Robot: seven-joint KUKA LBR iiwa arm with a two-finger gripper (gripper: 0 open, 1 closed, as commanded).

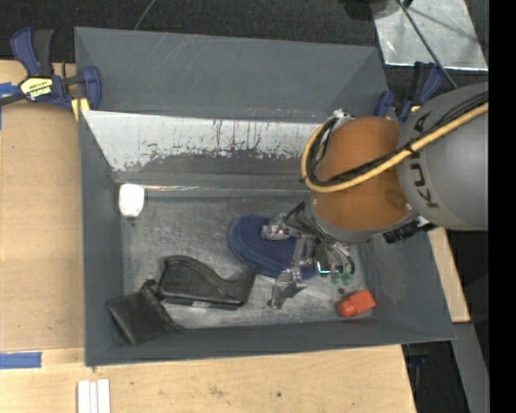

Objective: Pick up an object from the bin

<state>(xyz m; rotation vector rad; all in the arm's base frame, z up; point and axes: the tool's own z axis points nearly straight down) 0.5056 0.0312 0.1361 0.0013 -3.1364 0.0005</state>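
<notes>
We see the gripper [291, 284] low over the floor of the bin [103, 256], in its right half, hanging beneath the arm's orange cover [357, 179]. It sits at the near right rim of a blue rounded thing [256, 237], touching it or just beside it; we cannot tell which. We also cannot tell whether the gripper is wide or narrow, since its tip is a tangle of metal and cable against the grey floor.

We take the blue rounded thing, which lies toward the middle of the floor, as the likeliest pick. It looks to us soft and light, perhaps cloth or foam, with a domed top and a thin rim. We judge it will give under pressure rather than slip, and that it is not fragile. The best hold would be a pinch on the rim nearest the gripper, since the dome itself looks too broad to span.

A small red block [355, 304] lies near the bin's near right corner and seems stiff and light, an easy second choice. Well apart are a black curved piece [198, 284] and a black flat slab [138, 317] toward the near left corner, and a white lump [132, 200] by the far left corner.
</notes>
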